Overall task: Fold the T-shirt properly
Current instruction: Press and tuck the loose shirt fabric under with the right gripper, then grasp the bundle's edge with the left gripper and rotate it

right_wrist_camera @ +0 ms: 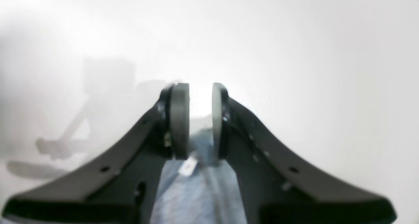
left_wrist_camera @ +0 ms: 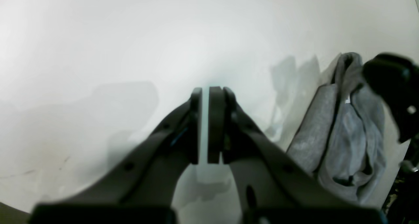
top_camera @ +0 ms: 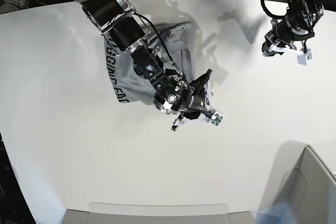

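Lettering on the T-shirt [top_camera: 128, 80] is half hidden under the right arm; the shirt lies bunched near the white tabletop's [top_camera: 63, 145] far edge. Right claw [right_wrist_camera: 200, 119] stands part open over grey cloth, gripping nothing. Left claw [left_wrist_camera: 205, 126], nearly shut and empty, hovers toward the far right corner. Cables crowd behind.

The T-shirt [top_camera: 131, 72] lies bunched on the table [top_camera: 63, 145], towards its far side. The right gripper [top_camera: 202, 95] hangs over the shirt's near edge; the left gripper [top_camera: 286, 45] hovers well apart.
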